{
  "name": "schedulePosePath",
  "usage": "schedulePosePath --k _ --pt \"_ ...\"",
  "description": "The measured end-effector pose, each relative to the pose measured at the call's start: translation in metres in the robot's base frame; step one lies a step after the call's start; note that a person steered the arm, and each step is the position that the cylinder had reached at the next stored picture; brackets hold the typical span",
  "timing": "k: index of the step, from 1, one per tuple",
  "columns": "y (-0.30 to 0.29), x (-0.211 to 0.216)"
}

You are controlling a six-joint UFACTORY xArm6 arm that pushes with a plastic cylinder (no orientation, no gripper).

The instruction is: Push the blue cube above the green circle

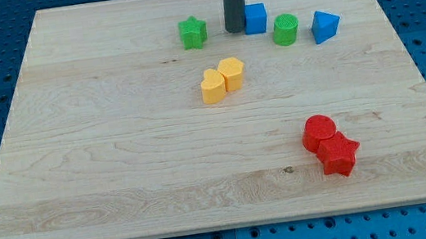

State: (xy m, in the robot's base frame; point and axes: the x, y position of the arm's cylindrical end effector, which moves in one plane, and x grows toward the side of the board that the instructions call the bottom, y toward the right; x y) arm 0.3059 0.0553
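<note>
The blue cube [256,18] sits near the view's top, just left of and slightly above the green circle [285,29]. My tip [236,30] rests on the board against the cube's left side. The rod rises straight up out of the view's top edge. The green star [193,33] lies to the left of my tip, apart from it.
A blue triangular block [324,25] lies right of the green circle. A yellow heart [212,86] and a yellow hexagon [232,73] touch mid-board. A red cylinder [319,132] and a red star [338,156] touch at lower right. The wooden board [104,167] ends near the cube at the top.
</note>
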Motion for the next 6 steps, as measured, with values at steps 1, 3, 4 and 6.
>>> schedulePosePath --k 1,3,4,6 --pt "0.002 0.000" --pt "0.018 0.000" --pt "0.033 -0.002" --pt "0.054 -0.017"
